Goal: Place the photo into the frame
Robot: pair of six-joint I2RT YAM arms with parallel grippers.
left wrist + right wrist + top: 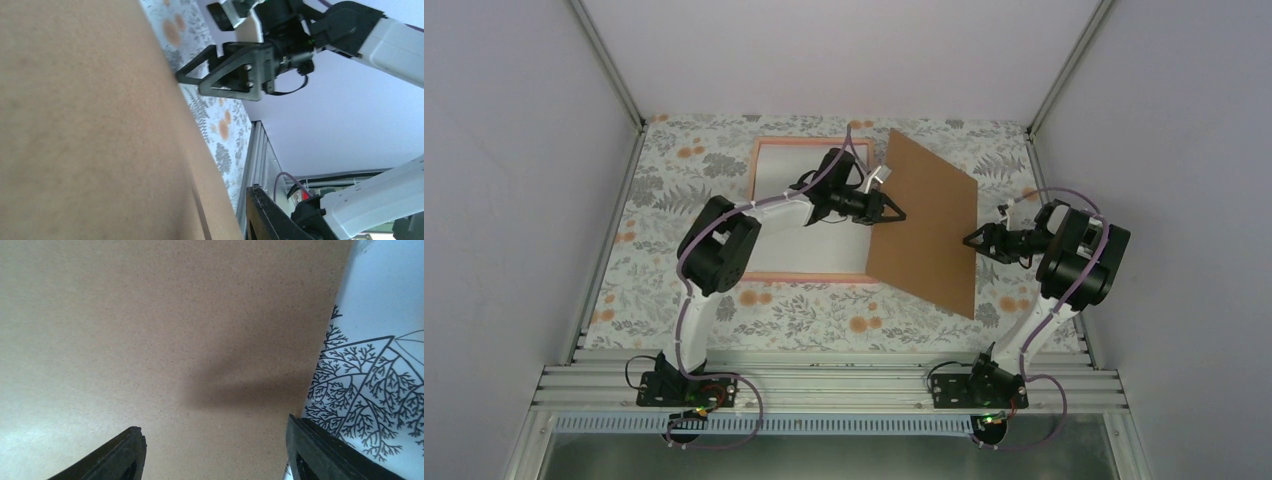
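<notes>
on the flowered table [824,322] the pink frame [804,276] is laid flat, left of the middle, and its inside is seen as pale. it is crossed by the left arm [719,245], which is reached over it toward the right. the left tool [892,214] is set at the left edge of a brown board [929,225], just past the frame's right side. in the left wrist view the board's face is seen very close and only one black finger [265,215] is shown, so it cannot be told whether this tool is clamped on the board or apart. the board is placed askew to the frame, and the frame's right side is overlapped by it. whether the board is lifted off the table cannot be told. at the board's right edge the right tool [970,240] is pointed leftward. its fingers [125,455] are spread wide apart, and the board's brown face is seen ahead of them, with flowered table to the right of that edge.
</notes>
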